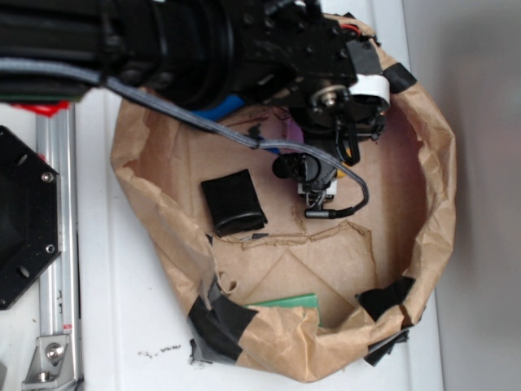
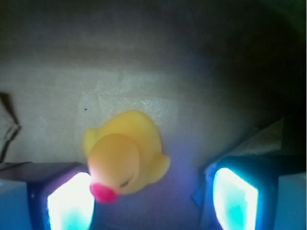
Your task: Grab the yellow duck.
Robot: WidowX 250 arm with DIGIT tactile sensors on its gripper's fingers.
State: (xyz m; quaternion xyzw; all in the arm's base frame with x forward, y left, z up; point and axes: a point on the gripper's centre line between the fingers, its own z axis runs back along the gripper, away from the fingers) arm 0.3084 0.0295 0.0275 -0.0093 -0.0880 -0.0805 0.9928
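In the wrist view the yellow duck lies on brown paper with its red-orange beak pointing toward the camera. My gripper is open and hangs just over it. The duck sits between the two glowing pads, close to the left pad and well apart from the right pad. Neither pad visibly touches it. In the exterior view my gripper reaches down into the paper enclosure, and the arm hides the duck there.
A crumpled brown paper wall, taped with black tape, rings the work area. Inside lie a black pouch at the left and a green flat item at the front. A metal rail runs outside at the left.
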